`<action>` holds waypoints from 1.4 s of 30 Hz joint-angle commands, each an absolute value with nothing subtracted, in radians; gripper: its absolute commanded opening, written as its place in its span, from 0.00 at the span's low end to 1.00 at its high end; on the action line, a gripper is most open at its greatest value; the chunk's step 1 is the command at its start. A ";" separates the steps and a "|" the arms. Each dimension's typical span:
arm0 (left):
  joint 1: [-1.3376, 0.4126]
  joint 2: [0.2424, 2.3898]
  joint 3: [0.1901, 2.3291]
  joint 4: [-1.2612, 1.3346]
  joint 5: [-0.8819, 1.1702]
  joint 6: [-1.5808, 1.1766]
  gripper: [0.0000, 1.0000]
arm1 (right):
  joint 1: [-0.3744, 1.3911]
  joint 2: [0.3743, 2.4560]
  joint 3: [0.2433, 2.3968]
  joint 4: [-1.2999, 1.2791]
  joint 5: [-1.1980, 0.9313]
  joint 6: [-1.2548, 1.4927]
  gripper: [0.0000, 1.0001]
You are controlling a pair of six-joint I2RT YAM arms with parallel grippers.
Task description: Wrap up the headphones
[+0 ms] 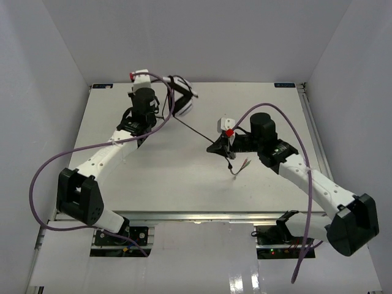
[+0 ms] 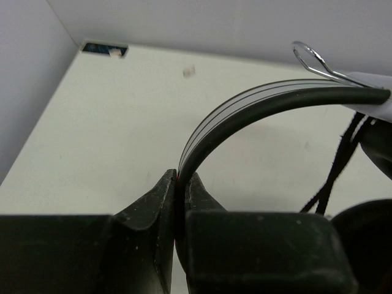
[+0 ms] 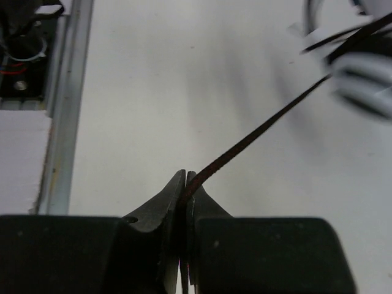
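The headphones [image 1: 184, 98] hang in the air at the back left, white with black parts. My left gripper [image 1: 142, 97] is shut on their headband [image 2: 257, 104], which arcs up and right from the jaws in the left wrist view. The thin black cord [image 1: 196, 130] runs taut from the headphones down to my right gripper [image 1: 219, 147], which is shut on it. In the right wrist view the cord [image 3: 263, 131] leaves the closed jaws toward the blurred headphones [image 3: 361, 73] at the upper right. The cord's bare coloured wire end [image 1: 242, 165] dangles beside the right gripper.
The white table [image 1: 184, 184] is walled at back and sides. Thick purple robot cables [image 1: 55, 165] loop off both arms. A metal rail [image 3: 61, 122] runs along the table's edge in the right wrist view.
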State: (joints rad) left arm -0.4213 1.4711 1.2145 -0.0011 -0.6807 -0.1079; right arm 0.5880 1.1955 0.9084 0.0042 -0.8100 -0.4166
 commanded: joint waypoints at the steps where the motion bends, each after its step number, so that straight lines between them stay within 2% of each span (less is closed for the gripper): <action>1: -0.437 1.475 1.169 -0.014 -0.604 -0.062 0.00 | 0.636 1.144 1.094 -0.322 -0.528 -0.699 0.08; 5: -0.491 1.442 1.104 -0.052 -0.333 -0.021 0.00 | 0.650 1.176 1.180 -0.285 -0.282 -0.799 0.08; 9: -0.529 1.321 1.011 -0.050 -0.012 0.039 0.00 | 0.649 1.238 1.166 -0.151 -0.030 -0.893 0.09; 10: -0.532 1.260 0.994 -0.042 0.100 0.063 0.00 | 0.646 1.246 1.151 -0.134 -0.011 -0.899 0.09; 14: -0.532 1.126 0.917 -0.041 0.288 0.109 0.00 | 0.590 1.282 1.127 -0.076 -0.031 -0.870 0.16; 17: -0.535 1.058 0.923 -0.079 0.357 0.108 0.00 | 0.529 1.306 1.109 -0.072 -0.129 -0.831 0.19; 22: -0.535 1.020 0.951 -0.037 0.406 -0.042 0.00 | 0.441 1.316 1.071 -0.069 -0.372 -0.696 0.16; 26: -0.534 1.015 0.995 0.046 0.395 -0.221 0.00 | 0.380 1.330 1.016 0.003 -0.770 -0.532 0.19; 29: -0.535 1.054 1.044 0.144 0.374 -0.427 0.00 | 0.361 1.370 0.915 0.271 -1.135 -0.235 0.30; 31: -0.535 1.086 1.082 0.209 0.377 -0.525 0.00 | 0.380 1.394 0.841 0.562 -1.194 0.006 0.38; 33: -0.535 1.121 1.112 0.247 0.379 -0.596 0.00 | 0.398 1.428 0.821 0.735 -1.220 0.156 0.41; 39: -0.540 1.193 1.219 0.287 0.291 -0.707 0.00 | 0.473 1.509 0.817 0.847 -1.211 0.268 0.41; 42: -0.540 1.197 1.242 0.282 0.161 -0.718 0.00 | 0.494 1.511 0.747 0.975 -1.210 0.366 0.38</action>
